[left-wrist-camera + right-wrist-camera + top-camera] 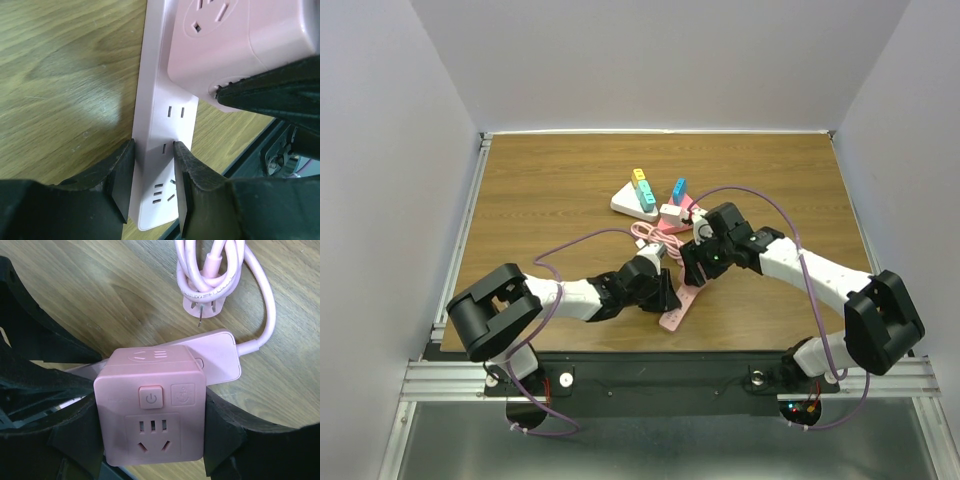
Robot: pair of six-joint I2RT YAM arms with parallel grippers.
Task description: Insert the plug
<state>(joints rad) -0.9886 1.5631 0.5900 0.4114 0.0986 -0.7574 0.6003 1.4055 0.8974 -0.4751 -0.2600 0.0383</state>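
The wooden table (540, 200) carries the work near its 6 o'clock edge. There the pink power strip (167, 115) lies flat, its long axis running from 12 to 6 o'clock in the left wrist view. The left gripper (154, 150) is clamped across the strip's two long sides, pinning it to the wood.

The pink cube adapter (160, 375) is the thing to be plugged in. It is squeezed between the pads of the right gripper (149, 432) and sits over the strip, at 1 o'clock from the left gripper's hold. Its prongs are hidden underneath, so I cannot tell whether they have entered a socket.

To seat it well, I judge the cube's underside should be kept parallel to the strip's face and pressed straight down, not rocked. The left clamp should stay firm so the strip cannot skid or tip up at its free end.

The strip's coiled cable (210, 275) and its own plug (202, 307) lie at 12 o'clock of the cube, clear of the work.
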